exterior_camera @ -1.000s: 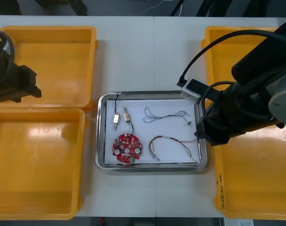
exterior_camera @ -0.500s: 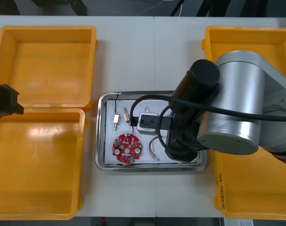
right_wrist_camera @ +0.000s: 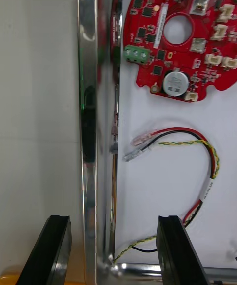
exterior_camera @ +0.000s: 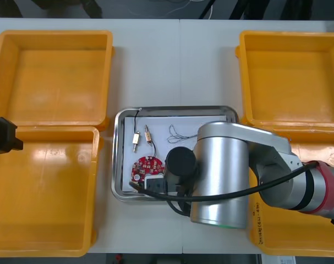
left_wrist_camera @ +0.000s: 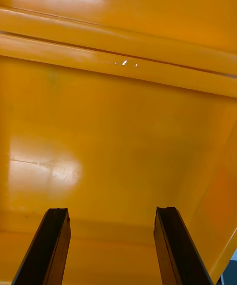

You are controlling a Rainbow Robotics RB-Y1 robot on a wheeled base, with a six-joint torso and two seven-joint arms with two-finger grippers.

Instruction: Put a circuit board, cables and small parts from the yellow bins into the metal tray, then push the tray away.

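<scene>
since half a second ago we see the right arm [exterior_camera: 227,176] swung from the middle of the metal tray [exterior_camera: 118,148] down to the lower centre of the frame, where it now covers the tray's lower right corner and part of the lower right yellow bin [exterior_camera: 299,231]; the left arm [exterior_camera: 1,140] has drawn a little further toward the left edge

the tray and its contents have not shifted: the circuit board [exterior_camera: 146,166] lies at its lower left, two small metal parts [exterior_camera: 136,138] above it, and the blue and white cable [exterior_camera: 180,132] toward the upper middle

in the right wrist view the right gripper [right_wrist_camera: 113,221] stands wide and holds nothing, the tray's shiny rim running up between its fingers, one over the table [right_wrist_camera: 39,117], the other over the white inside by the red and yellow cable [right_wrist_camera: 197,137]

the left gripper [left_wrist_camera: 111,213] is also spread wide with nothing in it, over a bare yellow bin [left_wrist_camera: 118,117]
</scene>
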